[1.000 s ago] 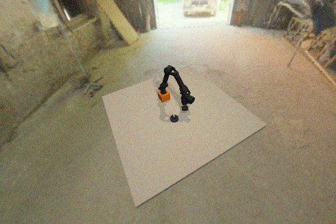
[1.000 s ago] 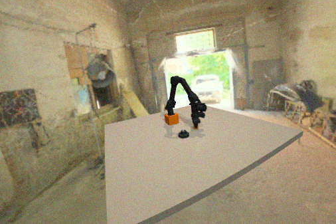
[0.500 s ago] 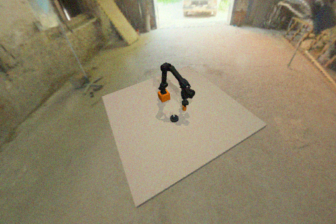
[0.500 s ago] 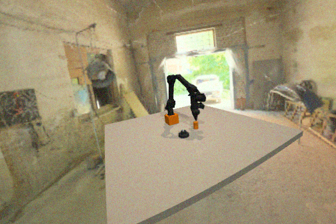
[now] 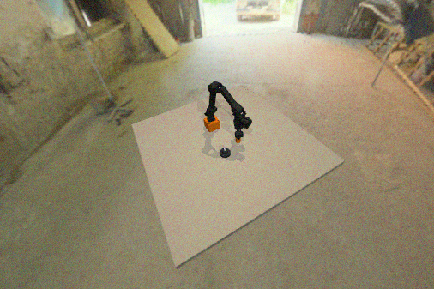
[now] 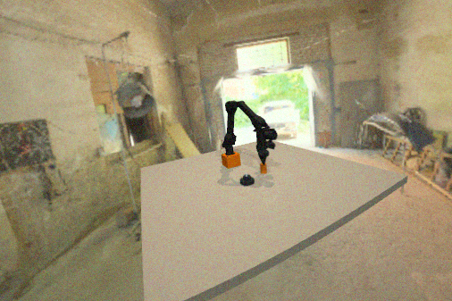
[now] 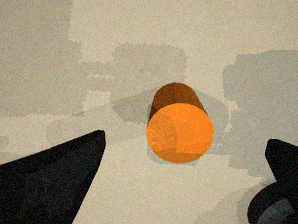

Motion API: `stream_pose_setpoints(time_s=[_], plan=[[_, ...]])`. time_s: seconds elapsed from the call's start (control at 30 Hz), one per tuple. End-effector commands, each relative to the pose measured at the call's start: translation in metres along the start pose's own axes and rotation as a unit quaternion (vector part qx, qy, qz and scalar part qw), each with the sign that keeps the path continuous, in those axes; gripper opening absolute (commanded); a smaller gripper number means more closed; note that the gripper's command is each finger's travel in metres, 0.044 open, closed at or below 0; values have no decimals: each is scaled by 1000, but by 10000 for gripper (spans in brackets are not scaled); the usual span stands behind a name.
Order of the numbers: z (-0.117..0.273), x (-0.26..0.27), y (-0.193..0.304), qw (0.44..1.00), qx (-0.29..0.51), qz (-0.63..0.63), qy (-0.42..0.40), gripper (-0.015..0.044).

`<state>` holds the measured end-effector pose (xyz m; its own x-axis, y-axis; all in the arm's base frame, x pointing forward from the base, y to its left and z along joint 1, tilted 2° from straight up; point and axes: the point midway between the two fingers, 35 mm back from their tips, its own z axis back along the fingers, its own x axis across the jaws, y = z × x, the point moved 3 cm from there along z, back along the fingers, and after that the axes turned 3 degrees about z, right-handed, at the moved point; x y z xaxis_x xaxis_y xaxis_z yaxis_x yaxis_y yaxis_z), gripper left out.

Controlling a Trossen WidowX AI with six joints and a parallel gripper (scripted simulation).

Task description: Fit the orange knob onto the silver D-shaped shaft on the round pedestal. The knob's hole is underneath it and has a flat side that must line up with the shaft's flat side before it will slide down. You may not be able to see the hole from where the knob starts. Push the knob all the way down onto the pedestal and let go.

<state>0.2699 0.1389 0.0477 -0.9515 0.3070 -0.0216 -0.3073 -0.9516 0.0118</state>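
Note:
The orange knob (image 5: 238, 141) (image 6: 263, 169) (image 7: 180, 133) is a cylinder standing upright on the table. In the wrist view its round top faces the camera, and its underside and hole are hidden. My gripper (image 5: 238, 136) (image 6: 263, 163) (image 7: 183, 142) is open and empty, pointing down just above the knob. In the wrist view the black fingers stand well apart, one each side of the knob. The round black pedestal (image 5: 225, 153) (image 6: 246, 180) stands left of the knob and nearer the top and exterior views. Its shaft is small, and its flat side cannot be made out.
The arm's orange base block (image 5: 212, 124) (image 6: 231, 160) stands behind and left of the pedestal on the pale square table (image 5: 184, 220) (image 6: 188, 247). A dark rounded shape shows at the wrist view's lower right; I cannot tell what it is.

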Motion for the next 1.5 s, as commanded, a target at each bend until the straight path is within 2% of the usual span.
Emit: stream_pose_setpoints(time_s=[0.0,1.17,1.47], plan=[[-8,0,0,1000,0,1,-3,440],[-62,2,1,1000,0,1,-3,440],[-62,2,1,1000,0,1,-3,204]])
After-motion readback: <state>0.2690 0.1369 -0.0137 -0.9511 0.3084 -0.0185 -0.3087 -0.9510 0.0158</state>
